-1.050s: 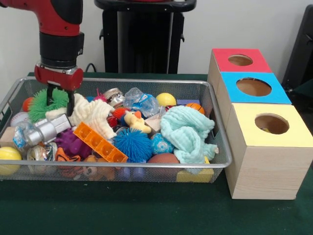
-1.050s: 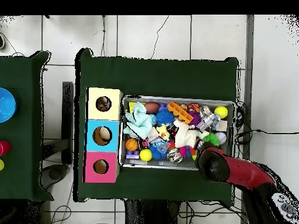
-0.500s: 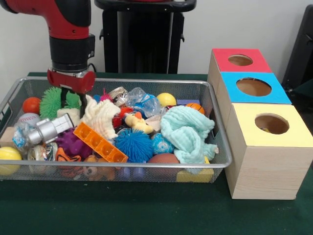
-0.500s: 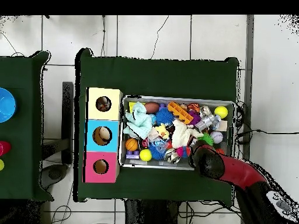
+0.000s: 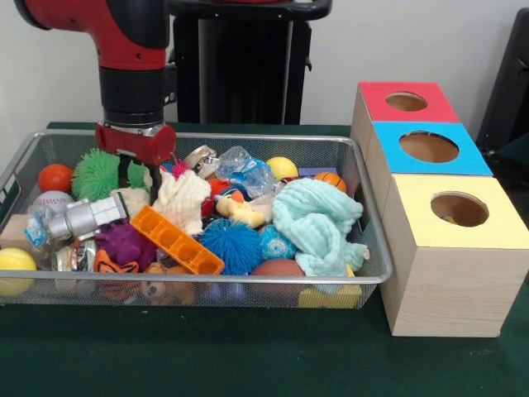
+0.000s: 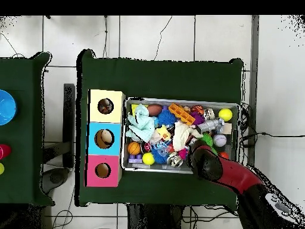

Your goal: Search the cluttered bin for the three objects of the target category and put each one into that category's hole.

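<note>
In the wire mesh bin (image 5: 368, 273) on the green table (image 5: 248, 364), the red and black arm reaches down at the bin's left rear, and its gripper (image 5: 136, 175) is lowered among the toys. Its dark fingers (image 5: 123, 172) stand a little apart, straddling the top of a cream cloth (image 5: 183, 198), with a green spiky ball (image 5: 95, 172) just beside them; whether they actually grip the cloth cannot be told. Around them lie an orange grid block (image 5: 175, 241), a blue spiky ball (image 5: 230, 245), a purple toy (image 5: 124, 242), a silver toy (image 5: 83, 220), a yellow duck (image 5: 237, 211), a pale turquoise cloth (image 5: 318, 223), and several small balls. To the right of the bin stands a row of three wooden boxes, each with a round hole on top: a red-topped box (image 5: 405, 101), a blue-topped box (image 5: 430, 147) and a yellow-topped box (image 5: 459, 211). In the overhead view the arm (image 6: 238, 182) covers that corner of the bin.
</note>
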You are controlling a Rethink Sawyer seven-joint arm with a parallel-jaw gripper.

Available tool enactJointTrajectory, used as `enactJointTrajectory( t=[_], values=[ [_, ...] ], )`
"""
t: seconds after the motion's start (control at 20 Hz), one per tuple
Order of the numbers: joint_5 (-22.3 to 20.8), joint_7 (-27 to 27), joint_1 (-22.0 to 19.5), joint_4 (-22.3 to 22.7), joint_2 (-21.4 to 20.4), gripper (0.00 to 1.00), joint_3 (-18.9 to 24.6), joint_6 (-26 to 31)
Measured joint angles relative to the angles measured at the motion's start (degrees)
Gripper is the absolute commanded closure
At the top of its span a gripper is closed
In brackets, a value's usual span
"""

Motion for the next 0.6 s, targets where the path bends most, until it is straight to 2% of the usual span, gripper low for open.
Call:
enactJointTrajectory(
  t=[0.35,0.6],
  values=[
    [4.55,0.00,0.52,2.54,0.75,0.00,0.12,-6.41],
    [7.47,0.01,0.53,4.21,0.90,0.00,0.49,-8.80]
  ],
)
